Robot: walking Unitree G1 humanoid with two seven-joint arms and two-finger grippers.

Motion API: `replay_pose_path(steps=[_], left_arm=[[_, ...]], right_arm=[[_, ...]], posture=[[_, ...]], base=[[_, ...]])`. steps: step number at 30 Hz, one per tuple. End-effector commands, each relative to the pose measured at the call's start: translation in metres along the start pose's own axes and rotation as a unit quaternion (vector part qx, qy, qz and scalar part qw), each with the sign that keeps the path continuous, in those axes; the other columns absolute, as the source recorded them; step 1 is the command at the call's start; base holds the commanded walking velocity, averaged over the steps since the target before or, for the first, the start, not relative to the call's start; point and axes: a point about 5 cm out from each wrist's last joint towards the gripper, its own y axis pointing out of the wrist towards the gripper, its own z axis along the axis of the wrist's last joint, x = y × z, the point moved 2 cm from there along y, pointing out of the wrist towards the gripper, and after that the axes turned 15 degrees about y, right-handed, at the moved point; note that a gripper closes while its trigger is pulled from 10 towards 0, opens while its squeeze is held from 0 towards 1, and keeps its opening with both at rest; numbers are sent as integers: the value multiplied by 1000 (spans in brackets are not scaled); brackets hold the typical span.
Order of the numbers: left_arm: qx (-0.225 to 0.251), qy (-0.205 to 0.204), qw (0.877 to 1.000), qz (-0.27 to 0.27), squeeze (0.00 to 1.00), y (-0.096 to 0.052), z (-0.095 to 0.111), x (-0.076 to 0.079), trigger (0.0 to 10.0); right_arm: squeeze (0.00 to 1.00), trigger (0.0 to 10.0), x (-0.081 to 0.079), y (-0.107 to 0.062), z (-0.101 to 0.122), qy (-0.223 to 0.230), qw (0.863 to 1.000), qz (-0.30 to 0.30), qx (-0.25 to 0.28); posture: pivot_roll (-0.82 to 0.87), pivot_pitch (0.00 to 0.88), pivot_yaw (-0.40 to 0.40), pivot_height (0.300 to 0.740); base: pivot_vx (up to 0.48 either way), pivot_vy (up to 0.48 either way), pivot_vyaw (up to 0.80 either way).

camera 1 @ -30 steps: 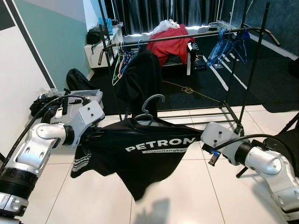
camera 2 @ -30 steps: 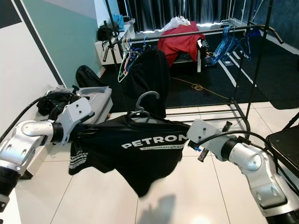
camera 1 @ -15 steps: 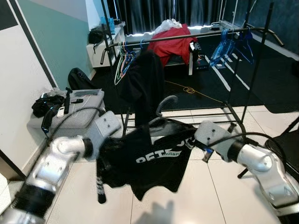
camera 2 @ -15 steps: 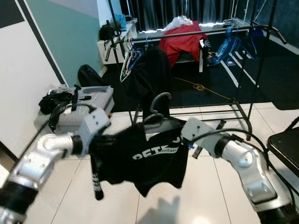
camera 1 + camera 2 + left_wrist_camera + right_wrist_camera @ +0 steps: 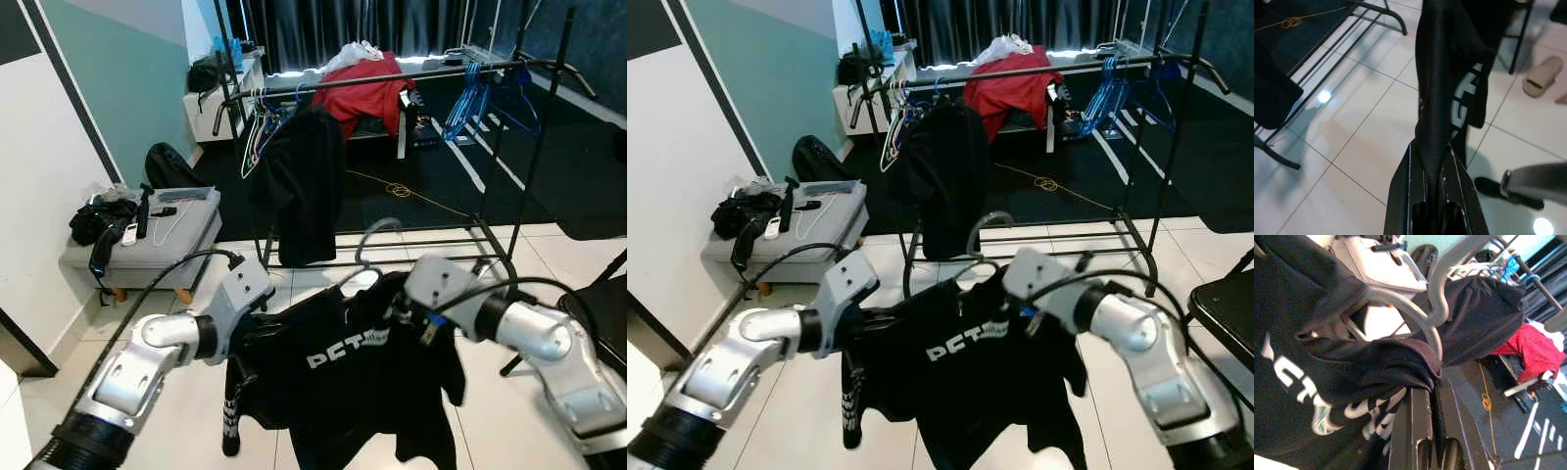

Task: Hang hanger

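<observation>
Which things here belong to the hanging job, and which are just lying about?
Job: grey hanger, black T-shirt on it, clothes rack rail, left gripper and right gripper, each shut on the shirt.

Lying about: blue hangers, red cloth, grey storage box, yellow cord.

I count one grey hanger (image 5: 375, 238) carrying one black shirt (image 5: 362, 382). One clothes rack (image 5: 392, 76) stands beyond my two grippers.

A black T-shirt (image 5: 353, 377) with white lettering hangs bunched on a grey hanger (image 5: 370, 245) between the 2 silver arms, the left gripper (image 5: 257, 328) and right gripper (image 5: 400, 305) apparently buried in its cloth, before a clothes rack (image 5: 392, 76) holding a dark garment (image 5: 299, 181).
</observation>
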Motion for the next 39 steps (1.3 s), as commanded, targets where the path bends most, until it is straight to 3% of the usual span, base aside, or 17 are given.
replay_pose_path(steps=[1, 2, 5, 8, 9, 10, 11, 12, 13, 14, 22, 24, 27, 29, 31, 38, 39], left_arm=[[1, -38, 999, 24, 0, 0, -3, 0, 10000], [1, -38, 999, 24, 0, 0, -3, 0, 10000], [12, -82, 995, 55, 0, 4, -2, -2, 10000], [12, -84, 995, 59, 0, 3, -2, -3, 10000], [11, -83, 995, 57, 0, 1, -3, -3, 10000], [10, -79, 995, 53, 0, -1, -4, -3, 10000], [10, -79, 995, 53, 0, -1, -4, -3, 10000], [10, -74, 996, 49, 0, -3, -5, -2, 10000], [10, -74, 996, 49, 0, -3, -5, -2, 10000], [11, -69, 997, 44, 0, -6, -6, -3, 10000], [4, -9, 1000, -5, 0, -26, -10, -3, 10000], [4, -9, 1000, -5, 0, -26, -10, -3, 10000], [22, 28, 997, -73, 0, -35, -5, 12, 10000], [22, 28, 997, -73, 0, -35, -5, 12, 10000], [43, 38, 989, -138, 0, -42, 0, 28, 10000], [73, 28, 982, -173, 0, -42, 10, 40, 10000], [79, 23, 982, -170, 0, -37, 12, 41, 10000]], right_arm=[[0, 0, -22, 1, 11, 12, 997, 68, 29], [0, 0, -22, 1, 11, 12, 997, 68, 29], [0, 0, -49, -4, 10, 33, 988, 150, 22], [0, 0, -50, -5, 5, 30, 988, 151, 10], [0, 1647, -46, -7, -2, 22, 990, 141, -8], [0, 2588, -41, -8, -7, 15, 991, 129, -22], [0, 2588, -41, -8, -7, 15, 991, 129, -22], [0, 7059, -35, -10, -12, 11, 993, 111, -32], [0, 7059, -35, -10, -12, 11, 993, 111, -32], [0, 10000, -29, -12, -15, 11, 995, 95, -39], [0, 10000, 5, -27, -27, -12, 997, 11, -76], [0, 10000, 5, -27, -27, -12, 997, 11, -76], [0, 10000, 19, -33, -23, -23, 997, -12, -70], [0, 10000, 19, -33, -23, -23, 997, -12, -70], [0, 10000, 27, -37, -13, -32, 998, -10, -52], [0, 10000, 27, -36, 2, -42, 999, 19, -23], [0, 10000, 19, -32, 11, -37, 998, 49, -4]], posture=[[-98, 0, 72, 740], [-98, 0, 72, 740], [-98, 0, 71, 740], [-98, 0, 71, 740], [-97, 0, 70, 740], [-97, 0, 70, 740], [-97, 0, 70, 740], [-97, 0, 70, 740], [-97, 0, 70, 740], [-97, 0, 70, 740], [-95, 0, 71, 740], [-95, 0, 71, 740], [-97, 0, 72, 740], [-97, 0, 72, 740], [-98, 0, 71, 740], [-98, 0, 71, 740], [-96, 0, 69, 740]], base=[[0, 0, 0], [0, 0, 0], [0, 0, 0], [0, 0, 0], [0, 0, 0], [0, 0, 0], [0, 0, 0], [0, 0, 0], [0, 0, 0], [0, 0, 0], [0, 0, 0], [0, 0, 0], [0, 0, 0], [0, 0, 0], [0, 0, 0], [0, 0, 0], [0, 0, 0]])
